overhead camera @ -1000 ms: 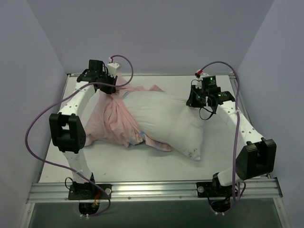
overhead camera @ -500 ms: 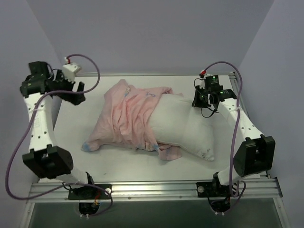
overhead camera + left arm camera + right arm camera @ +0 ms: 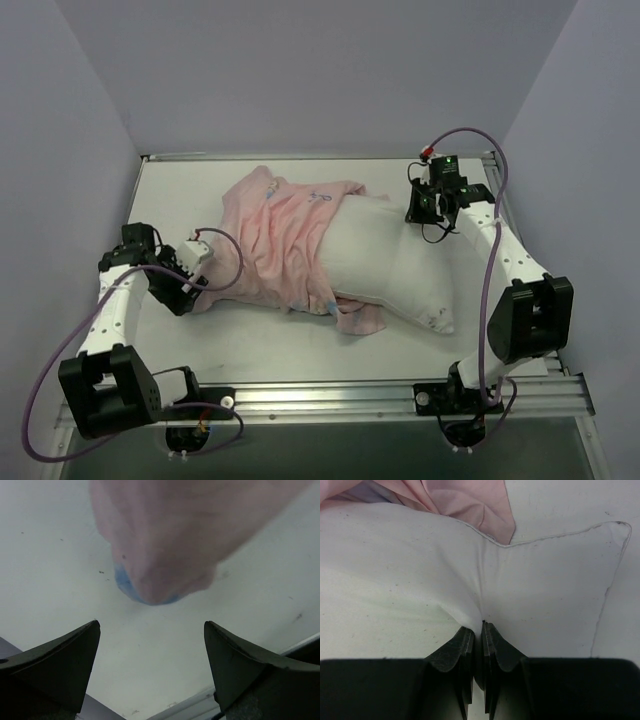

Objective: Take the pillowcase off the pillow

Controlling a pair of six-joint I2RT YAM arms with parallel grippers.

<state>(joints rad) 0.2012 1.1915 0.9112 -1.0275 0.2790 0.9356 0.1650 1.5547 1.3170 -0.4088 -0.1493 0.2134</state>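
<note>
**Pillow half bared, right gripper pinching its far edge**

The pillow lies across the middle of the table, running from far-centre down towards the near right. Its right half is bare white. The pillowcase is bunched over its left half, pink inner side showing (only small flecks of the blue print peek out at the folds and corners). A crumpled end of the cloth also lies on the table against the pillow's near edge.

The right gripper is at the pillow's far right edge. In the right wrist view its fingers are pressed together on a small fold of the white fabric, which puckers into the right gripper. Pink pillowcase lies just beyond the pillow's piped seam.

The left gripper sits low at the near left, just beside the near left corner of the cloth. The left wrist view shows the left gripper spread wide with nothing between the fingers. The blurred pink pillowcase, tipped with blue at its corner, lies just ahead of them on the white table.
</note>
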